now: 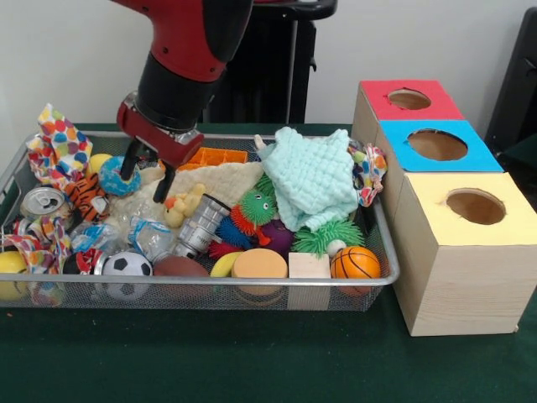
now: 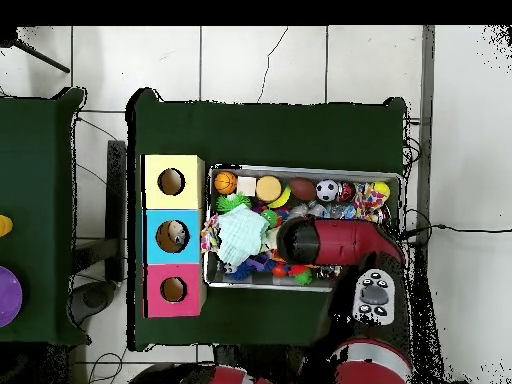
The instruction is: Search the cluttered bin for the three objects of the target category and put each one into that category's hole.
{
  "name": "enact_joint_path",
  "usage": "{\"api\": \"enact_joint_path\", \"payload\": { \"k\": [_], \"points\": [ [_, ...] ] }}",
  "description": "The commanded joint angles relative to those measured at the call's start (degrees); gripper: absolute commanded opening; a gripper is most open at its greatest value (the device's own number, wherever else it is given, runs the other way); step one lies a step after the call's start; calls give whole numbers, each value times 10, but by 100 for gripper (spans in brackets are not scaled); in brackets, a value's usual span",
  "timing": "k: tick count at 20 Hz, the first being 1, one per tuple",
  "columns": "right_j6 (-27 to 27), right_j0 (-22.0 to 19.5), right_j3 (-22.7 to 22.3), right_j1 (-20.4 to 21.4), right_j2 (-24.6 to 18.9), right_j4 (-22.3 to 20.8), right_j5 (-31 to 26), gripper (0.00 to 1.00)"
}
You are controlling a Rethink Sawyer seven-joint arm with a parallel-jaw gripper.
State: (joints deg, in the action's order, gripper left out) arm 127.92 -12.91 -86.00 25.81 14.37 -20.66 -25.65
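Note:
The silver wire-mesh bin (image 1: pixel 382 210) is full of mixed toys and cloths; it also shows in the overhead view (image 2: pixel 300 168). My gripper (image 1: pixel 147 174) hangs open and empty over the bin's back left part, its fingertips (image 1: pixel 129 168) just above a pale cloth, next to a blue ball (image 1: pixel 112 179) and a yellow duck (image 1: pixel 181 206). The red-topped box's round hole (image 1: pixel 409 99) is at the far right, well away from the gripper; it shows in the overhead view (image 2: pixel 173 290) too. There the arm (image 2: pixel 330 242) hides the gripper.
A blue-topped box (image 1: pixel 478 155) and a yellow-topped box (image 1: pixel 512 222) stand in a row with the red one. In the bin lie a mint cloth (image 1: pixel 312 172), a basketball (image 1: pixel 355 262), a soccer ball (image 1: pixel 126 267), a can (image 1: pixel 44 201) and a metal cylinder (image 1: pixel 201 225).

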Motion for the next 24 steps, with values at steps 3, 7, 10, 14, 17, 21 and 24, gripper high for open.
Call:
{"api": "enact_joint_path", "payload": {
  "k": [3,7,10,14,17,21,24],
  "points": [
    [-197,-113,16,-18,-185,-70,11,100],
    [-239,-179,-9,-31,-278,-79,-14,100],
    [-266,-214,-21,-35,-330,-81,-48,100],
    [-295,-250,-26,-47,-379,-78,-94,100],
    [-324,-272,-25,-55,-408,-71,-128,100],
    [-336,-278,-22,-56,-420,-71,-150,100],
    [-311,-280,-24,-56,-419,-64,-147,100]
  ]
}}
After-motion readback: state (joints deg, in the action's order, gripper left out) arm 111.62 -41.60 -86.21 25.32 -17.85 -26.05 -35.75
